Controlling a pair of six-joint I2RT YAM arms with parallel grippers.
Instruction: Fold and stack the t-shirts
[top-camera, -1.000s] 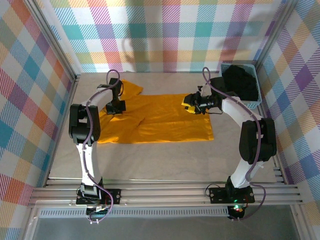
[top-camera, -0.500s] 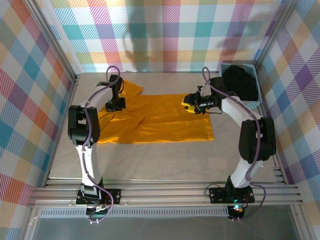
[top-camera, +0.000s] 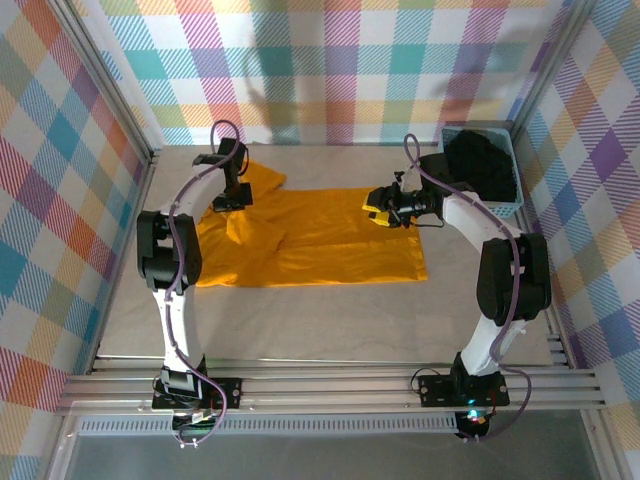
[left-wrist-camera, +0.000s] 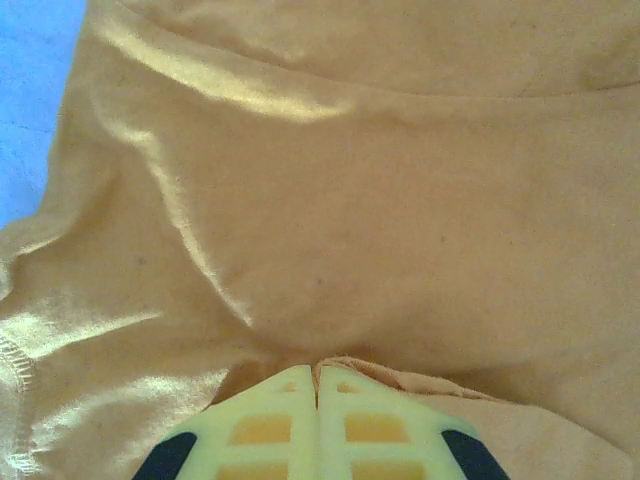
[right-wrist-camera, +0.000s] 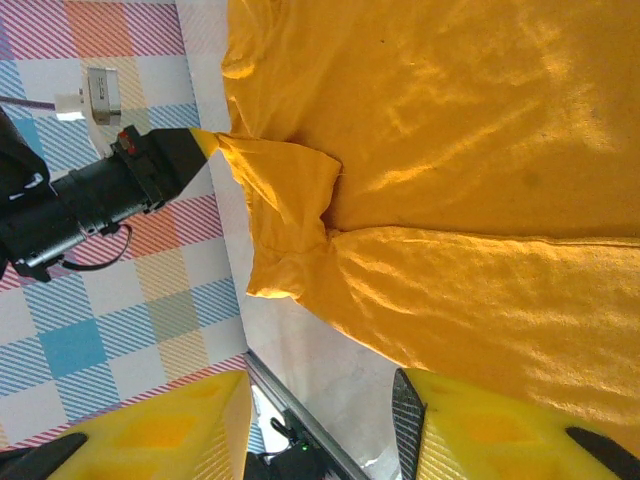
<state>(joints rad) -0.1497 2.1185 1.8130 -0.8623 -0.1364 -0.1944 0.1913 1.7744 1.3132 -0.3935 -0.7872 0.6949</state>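
The left gripper (left-wrist-camera: 318, 378) sits at the left end of the orange shirt (top-camera: 320, 245), just beside the far sleeve (top-camera: 262, 178). Its fingers (left-wrist-camera: 270, 430) are pressed together with a small ridge of orange cloth caught at their tips. The right wrist view shows that cloth drawn up into a peak toward the gripper, so the pinch looks made to lift this end for a fold. How much fabric is actually trapped is hard to judge, since the pads hide the contact. The shirt lies spread across the middle of the tabletop (top-camera: 300, 320), mostly flat. A crease runs along its length and a few ripples fan out from the pinched spot, which suits a fold carried across its width. At the shirt's right end, the right gripper (top-camera: 376, 211) hangs over the far corner of the cloth. Its fingers (right-wrist-camera: 480, 435) are spread apart with nothing between them, likely lining up for a matching grasp so both ends can rise together. Farther right, the black garment (top-camera: 482, 165) is heaped inside the light blue basket (top-camera: 497, 209) in the far right corner, apart from the orange shirt and apparently waiting its turn.
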